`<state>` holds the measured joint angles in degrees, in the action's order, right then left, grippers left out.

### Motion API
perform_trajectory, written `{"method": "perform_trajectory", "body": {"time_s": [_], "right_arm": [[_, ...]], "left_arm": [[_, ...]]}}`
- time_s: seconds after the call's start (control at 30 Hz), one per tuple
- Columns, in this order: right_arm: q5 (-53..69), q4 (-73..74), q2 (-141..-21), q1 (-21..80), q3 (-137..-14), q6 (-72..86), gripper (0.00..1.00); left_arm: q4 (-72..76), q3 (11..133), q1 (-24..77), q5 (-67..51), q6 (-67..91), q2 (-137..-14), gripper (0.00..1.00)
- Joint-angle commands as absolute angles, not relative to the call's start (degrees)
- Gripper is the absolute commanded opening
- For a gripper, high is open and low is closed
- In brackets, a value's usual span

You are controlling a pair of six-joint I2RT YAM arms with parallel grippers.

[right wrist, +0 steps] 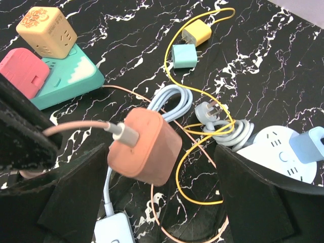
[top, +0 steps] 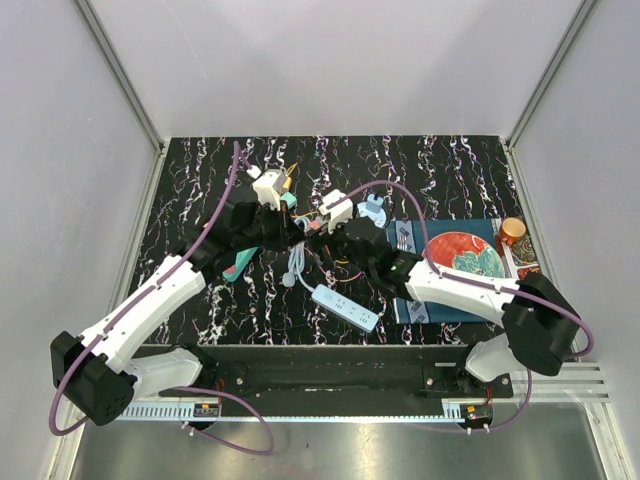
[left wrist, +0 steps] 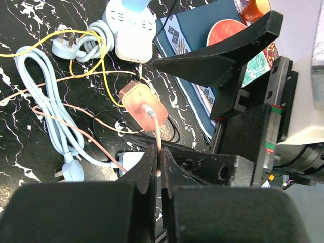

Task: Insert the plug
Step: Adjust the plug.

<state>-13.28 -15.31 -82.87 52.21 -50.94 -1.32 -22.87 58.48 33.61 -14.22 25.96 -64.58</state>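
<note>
A salmon-pink charger plug [right wrist: 144, 147] hangs well above the table by its pink cable [left wrist: 158, 135]. My left gripper [left wrist: 160, 152] is shut on that cable, a short way behind the plug [left wrist: 143, 107]. My right gripper [right wrist: 162, 177] is open with the plug between its fingers. There is a gap on each side, wider on the right. In the top view both grippers, left [top: 290, 228] and right [top: 335, 236], meet at the table's middle. A light-blue power strip [top: 345, 307] lies close below; its end [right wrist: 114, 230] shows under the plug.
A white power strip [left wrist: 132, 30] with a blue adapter lies by coiled grey and yellow cables [right wrist: 223, 126]. A teal socket block [right wrist: 71, 81] carries pink and yellow cubes. Yellow [right wrist: 196, 34] and teal [right wrist: 183, 55] chargers lie beyond. A red plate [top: 465, 255] on blue cloth sits right.
</note>
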Motion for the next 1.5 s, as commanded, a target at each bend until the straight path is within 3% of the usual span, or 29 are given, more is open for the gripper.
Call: {"method": "perform_trajectory", "body": {"time_s": [0.0, 0.2, 0.43, 0.53, 0.57, 0.63, 0.8, 0.87, 1.0, 1.07, 1.17, 1.47], "right_arm": [[-16.7, -21.0, -84.81, 53.44, -54.4, -2.9, 0.88], [-20.39, -22.24, -86.04, 54.23, -55.28, -2.81, 0.84], [-21.01, -20.14, -85.78, 55.11, -56.42, -2.73, 0.61], [-21.53, -18.46, -85.69, 55.98, -57.3, -2.99, 0.49], [-21.71, -18.2, -85.78, 55.99, -57.57, -3.08, 0.4], [-22.49, -16.8, -85.69, 56.25, -58.09, -2.73, 0.31], [-22.59, -13.98, -84.99, 56.25, -58.71, -1.59, 0.01], [-21.89, -12.31, -84.2, 56.25, -58.54, -0.62, 0.0], [-19.52, -8.19, -82.09, 56.16, -57.83, 2.19, 0.0], [-17.41, -4.58, -80.69, 56.08, -57.57, 3.86, 0.0], [-14.07, -0.8, -78.24, 56.08, -56.26, 7.02, 0.0], [-0.27, 4.39, -69.63, 53.97, -51.6, 14.58, 0.0]], "left_arm": [[-18.99, 58.27, 34.1, -13.97, 28.3, -62.58, 0.0], [-18.46, 57.75, 34.28, -13.97, 29.44, -62.14, 0.0], [-18.54, 56.95, 34.37, -12.57, 30.14, -62.05, 0.04], [-18.72, 56.87, 34.37, -12.39, 30.23, -62.58, 0.06], [-18.81, 56.87, 34.37, -12.48, 30.32, -62.75, 0.07], [-18.72, 56.86, 34.37, -12.83, 30.32, -62.75, 0.07], [-19.95, 57.48, 34.37, -11.87, 28.66, -62.14, 0.19], [-21.26, 58.18, 34.37, -10.47, 27.43, -61.44, 0.26], [-23.11, 58.54, 34.37, -5.99, 23.57, -59.16, 0.61], [-23.38, 57.92, 34.37, -4.32, 21.98, -57.58, 0.69], [-23.12, 56.69, 34.45, -4.74, 18.73, -55.73, 0.75], [-15.92, 49.84, 34.45, -14.31, 13.36, -51.07, 0.77]]}}
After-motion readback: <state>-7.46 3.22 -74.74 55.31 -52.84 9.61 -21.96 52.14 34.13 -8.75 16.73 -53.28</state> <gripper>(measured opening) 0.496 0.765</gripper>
